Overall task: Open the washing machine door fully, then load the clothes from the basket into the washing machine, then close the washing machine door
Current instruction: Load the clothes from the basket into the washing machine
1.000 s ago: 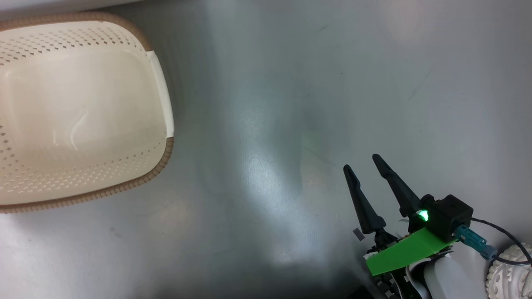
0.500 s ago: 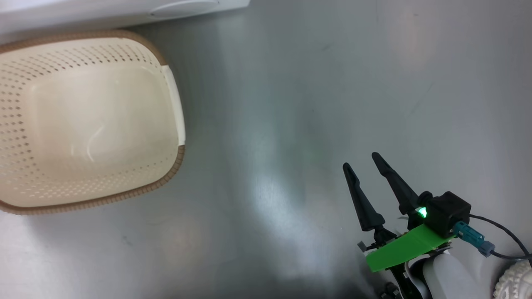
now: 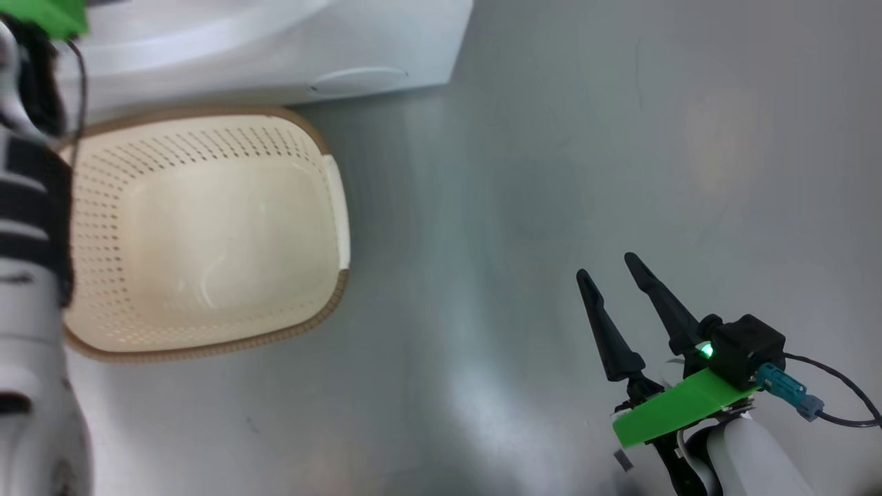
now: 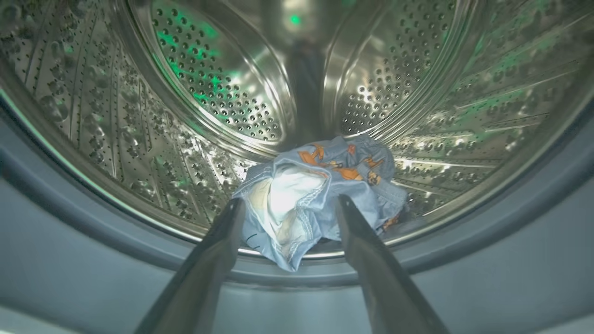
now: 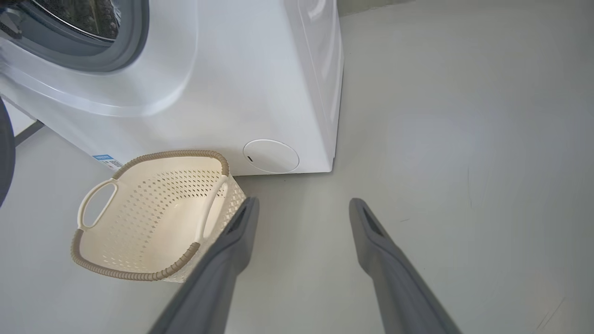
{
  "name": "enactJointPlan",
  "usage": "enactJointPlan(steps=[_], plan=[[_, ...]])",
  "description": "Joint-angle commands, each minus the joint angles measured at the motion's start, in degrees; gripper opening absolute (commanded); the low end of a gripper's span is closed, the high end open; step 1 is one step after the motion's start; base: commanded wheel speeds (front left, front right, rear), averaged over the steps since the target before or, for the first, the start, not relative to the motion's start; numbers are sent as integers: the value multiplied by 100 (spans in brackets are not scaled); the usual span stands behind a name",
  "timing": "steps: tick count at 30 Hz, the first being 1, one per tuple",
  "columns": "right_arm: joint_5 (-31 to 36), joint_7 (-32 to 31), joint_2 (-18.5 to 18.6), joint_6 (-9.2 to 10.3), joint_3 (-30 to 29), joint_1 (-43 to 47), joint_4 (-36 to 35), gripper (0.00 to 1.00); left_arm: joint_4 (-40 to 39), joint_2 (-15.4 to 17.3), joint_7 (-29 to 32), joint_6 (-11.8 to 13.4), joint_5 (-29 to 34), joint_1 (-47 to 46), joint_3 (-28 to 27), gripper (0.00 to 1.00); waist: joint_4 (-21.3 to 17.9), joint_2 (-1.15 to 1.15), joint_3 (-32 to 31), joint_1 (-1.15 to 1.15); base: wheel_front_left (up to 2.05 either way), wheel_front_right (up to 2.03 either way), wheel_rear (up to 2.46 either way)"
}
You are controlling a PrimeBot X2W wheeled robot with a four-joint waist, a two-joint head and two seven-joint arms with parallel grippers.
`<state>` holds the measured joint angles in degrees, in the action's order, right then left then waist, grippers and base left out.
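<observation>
In the left wrist view my left gripper [image 4: 290,202] is open at the mouth of the washing machine's steel drum [image 4: 209,93]. The clothes [image 4: 320,195], light-blue with orange prints and a cream piece, lie bunched at the drum's front lip between the spread fingers. The cream basket [image 3: 207,227] stands empty on the floor in front of the washing machine [image 3: 275,48], also seen as basket [image 5: 153,213] below washing machine [image 5: 222,83]. My right gripper [image 3: 608,267] hangs open over bare floor, right of the basket. A dark curved sliver [image 5: 4,153] looks like the open door's rim.
My left forearm [image 3: 27,275] crosses the left edge of the head view beside the basket. A round white flap [image 5: 271,156] sits low on the machine's front. The grey rubber ring [image 4: 69,222] frames the drum. Grey floor [image 3: 551,138] stretches to the right.
The head camera has shifted: basket and machine base now sit further right and lower. My left forearm has come into view. The left jaws have opened. The right gripper has risen a little.
</observation>
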<state>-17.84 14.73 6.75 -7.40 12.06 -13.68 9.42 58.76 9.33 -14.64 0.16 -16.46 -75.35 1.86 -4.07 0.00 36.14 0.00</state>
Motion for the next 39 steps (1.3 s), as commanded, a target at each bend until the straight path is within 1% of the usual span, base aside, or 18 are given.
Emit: enactJointPlan(steps=[1,4,5,6,8,9,10,21,24,25,26,35,39], plan=[[-63,27,-3,-9,113,105,-72,100,-353,215,-35,-29,-31,346,-100,100,210,0,-407,0,0,0,0],[-67,27,-12,-9,105,172,-29,100,-782,135,-35,-98,-20,935,-169,100,261,0,-705,0,0,0,0],[-67,27,-12,-9,105,172,-29,100,-782,135,-35,-98,-20,935,-169,100,261,0,-705,0,0,0,0],[-71,27,-18,-9,102,199,-16,100,-940,125,-35,-117,-10,1133,-196,100,267,0,-804,0,0,0,0],[-78,27,-31,-9,100,260,8,100,-1289,115,-35,-143,10,1543,-269,100,270,0,-1007,0,0,0,0],[-80,27,-44,-9,101,330,22,100,-1673,111,-35,-158,34,1946,-350,100,266,0,-1198,0,0,0,0],[-80,27,-44,-9,101,330,22,100,-1673,111,-35,-158,34,1946,-350,100,266,0,-1198,0,0,0,0],[4,27,-109,-9,50,722,-5,100,-3873,59,-36,-115,268,4102,-656,100,231,0,-2125,0,0,0,0],[8,27,-130,-9,59,820,-9,100,-4468,38,-36,-73,317,4704,-742,100,194,0,-2347,0,0,0,0],[12,27,-138,-9,56,871,8,100,-4806,6,-36,-48,351,5111,-765,100,166,0,-2474,0,0,0,0],[14,27,-141,-9,47,884,4,100,-4953,-2,-36,-32,398,5313,-748,100,158,0,-2527,0,0,0,0],[49,27,-129,-9,69,999,-18,100,-5938,-214,-36,290,442,6800,-942,100,89,0,-2886,0,0,0,0],[59,27,-89,-9,71,1037,-38,100,-6221,-336,-36,359,441,7368,-991,100,95,0,-2945,0,0,0,0]])
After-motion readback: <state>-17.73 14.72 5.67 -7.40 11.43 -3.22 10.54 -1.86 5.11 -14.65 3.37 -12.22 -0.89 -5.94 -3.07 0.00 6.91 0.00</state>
